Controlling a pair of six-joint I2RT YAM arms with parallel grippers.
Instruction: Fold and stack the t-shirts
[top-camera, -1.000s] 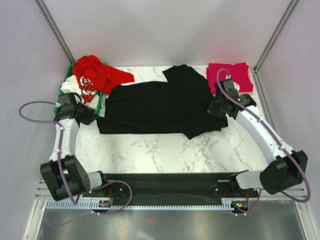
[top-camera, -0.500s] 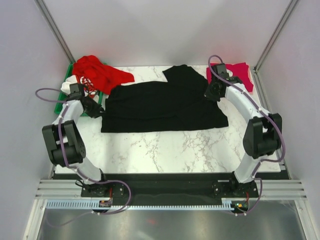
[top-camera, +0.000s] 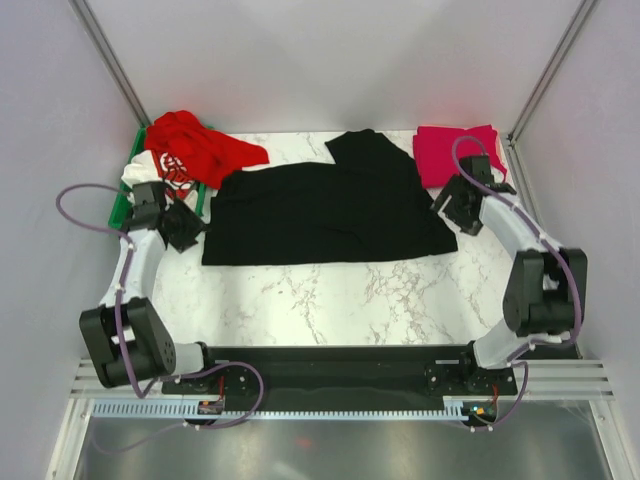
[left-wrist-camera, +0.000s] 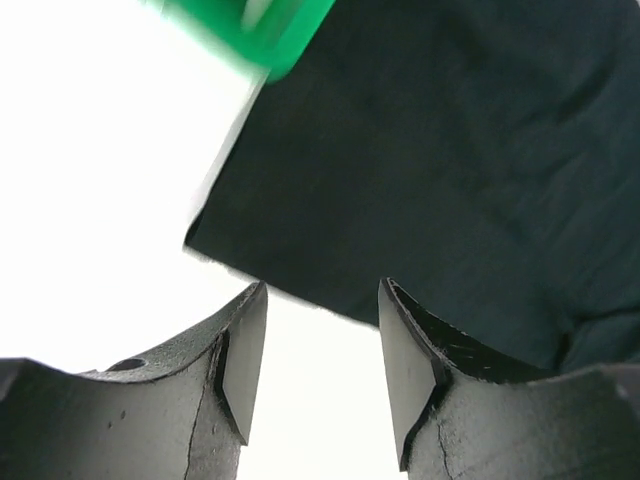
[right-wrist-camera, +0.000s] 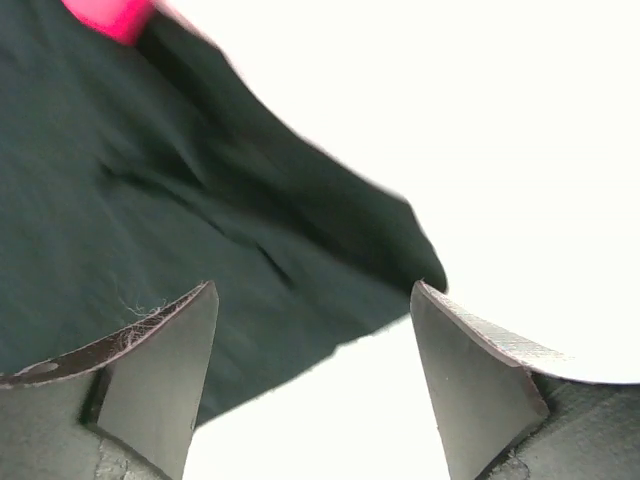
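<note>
The black t-shirt (top-camera: 330, 215) lies flat across the middle of the marble table, one sleeve sticking up at the back. The crimson-pink t-shirt (top-camera: 455, 153) sits folded at the back right. A red t-shirt (top-camera: 200, 148) and a white one with a red print (top-camera: 172, 172) are heaped in the green bin. My left gripper (top-camera: 190, 226) hovers open just off the black shirt's left edge (left-wrist-camera: 330, 230), nothing between its fingers. By the shirt's right edge (right-wrist-camera: 180, 230) my right gripper (top-camera: 452, 212) stands wide open, also empty.
The green bin (top-camera: 125, 195) stands at the back left, its corner (left-wrist-camera: 250, 25) showing in the left wrist view. Slanted metal frame posts (top-camera: 120, 70) rise at both back corners. The pink shirt's tip (right-wrist-camera: 110, 15) lies close to the right gripper.
Both grippers have opened and let go of the black t-shirt, which now lies folded flatter with its front edge drawn back. The right arm has pulled slightly outward from the shirt's side edge.
</note>
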